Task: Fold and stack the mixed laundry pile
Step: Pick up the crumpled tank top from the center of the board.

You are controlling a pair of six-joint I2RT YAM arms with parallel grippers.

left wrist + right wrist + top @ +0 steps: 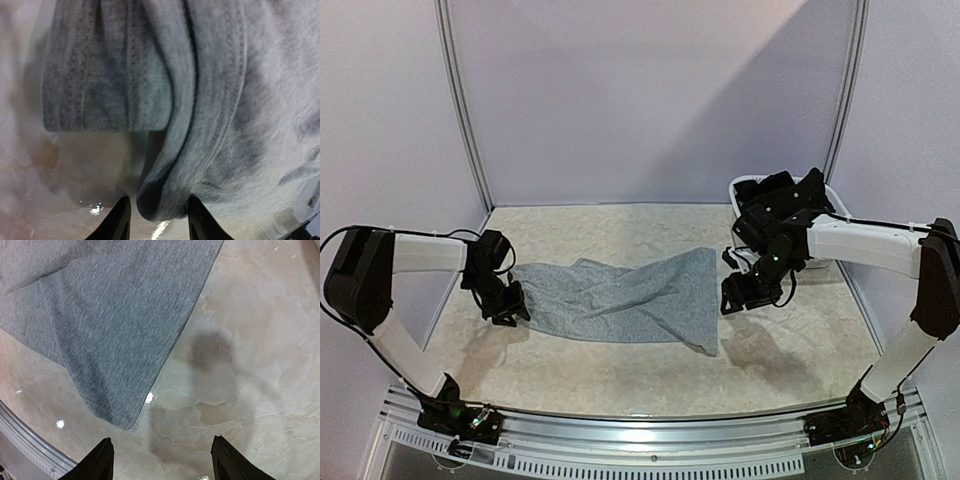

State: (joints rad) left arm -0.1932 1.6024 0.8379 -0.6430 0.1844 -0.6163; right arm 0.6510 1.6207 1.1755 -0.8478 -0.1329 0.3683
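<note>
grey top (620, 300) centre, basket (739, 185) far right, front free

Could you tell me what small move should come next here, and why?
Probably close the left pincer firmly on the hem of the grey top, since that fold sits between its fingers; the right pincer hangs open over bare table beside the top's corner.

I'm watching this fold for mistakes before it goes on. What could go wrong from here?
1. The left gripper has its jaws either side of a bunched hem of the grey top; it may catch only one layer.
2. The right gripper hangs open over the table beside the top; a lift by the left alone would likely leave it lopsided.
</note>
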